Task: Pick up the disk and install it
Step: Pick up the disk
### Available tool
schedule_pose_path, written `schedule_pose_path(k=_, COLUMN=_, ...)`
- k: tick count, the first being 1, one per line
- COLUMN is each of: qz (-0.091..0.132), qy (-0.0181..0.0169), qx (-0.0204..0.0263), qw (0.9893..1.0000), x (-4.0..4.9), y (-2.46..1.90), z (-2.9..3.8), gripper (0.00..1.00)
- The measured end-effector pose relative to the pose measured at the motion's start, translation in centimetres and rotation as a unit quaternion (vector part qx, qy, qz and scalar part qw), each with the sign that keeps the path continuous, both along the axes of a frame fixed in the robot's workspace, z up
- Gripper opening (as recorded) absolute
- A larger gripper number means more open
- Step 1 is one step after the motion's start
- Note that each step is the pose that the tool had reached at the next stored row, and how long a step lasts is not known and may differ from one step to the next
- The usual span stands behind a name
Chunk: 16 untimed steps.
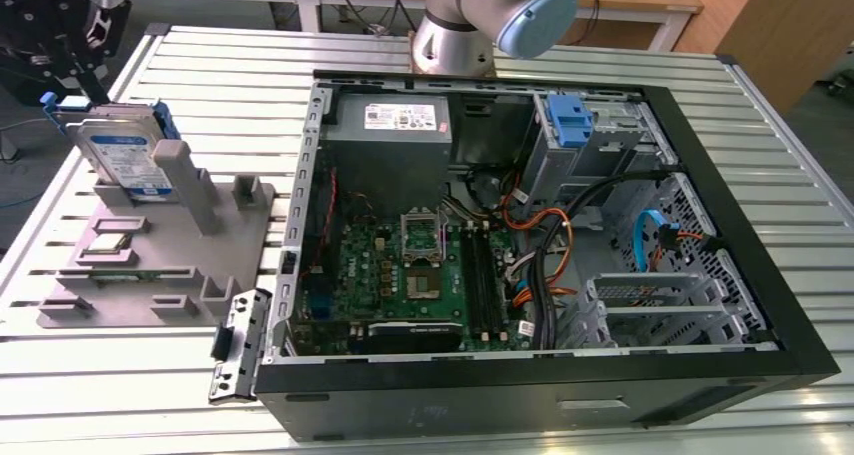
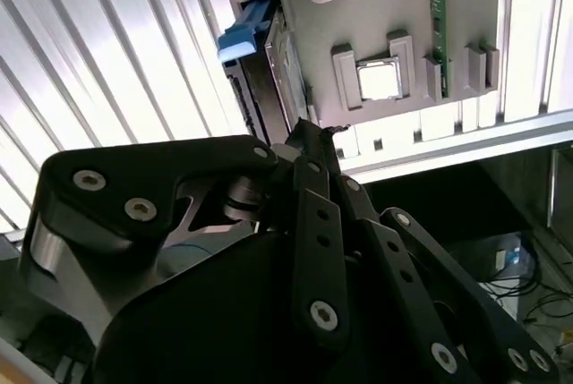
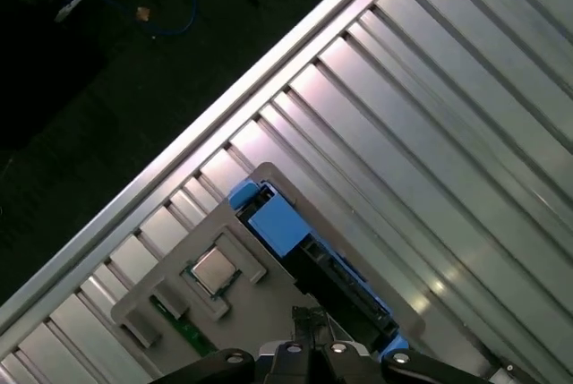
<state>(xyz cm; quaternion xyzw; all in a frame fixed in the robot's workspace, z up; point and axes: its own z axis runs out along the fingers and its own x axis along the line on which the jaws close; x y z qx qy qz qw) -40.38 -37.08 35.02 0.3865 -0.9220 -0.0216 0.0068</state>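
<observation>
The disk (image 1: 120, 155), a silver drive with a white-and-blue label in a blue carrier, stands on edge in a slot at the back of the grey holder tray (image 1: 200, 245), at the exterior view's left. My black gripper (image 1: 78, 87) hangs just over its top edge. In both wrist views the disk (image 2: 269, 71) (image 3: 282, 223) lies directly below, and the gripper (image 2: 313, 131) (image 3: 309, 315) looks shut, its tips meeting at a point with nothing between them.
The open computer case (image 1: 747, 255) takes up the middle of the slatted table, with a blue bracket (image 1: 571, 120) and a grey power supply (image 1: 407, 120) at its back. A processor chip (image 1: 107, 242) and a memory stick (image 1: 107, 275) rest on the tray. A silver metal bracket lies beside the case.
</observation>
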Motion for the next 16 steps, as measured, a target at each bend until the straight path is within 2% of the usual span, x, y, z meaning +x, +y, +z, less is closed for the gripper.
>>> schedule_pose_path(k=4, qz=0.034, qy=0.0, qx=0.0004, qw=0.9994, x=0.0, y=0.0, z=-0.04, gripper=0.11)
schedule_pose_path(k=8, qz=0.068, qy=0.0, qx=0.0009, qw=0.9977, x=0.0, y=0.0, z=-0.08, gripper=0.11)
schedule_pose_path(k=16, qz=0.073, qy=0.0, qx=0.0008, qw=0.9973, x=0.0, y=0.0, z=-0.08, gripper=0.11)
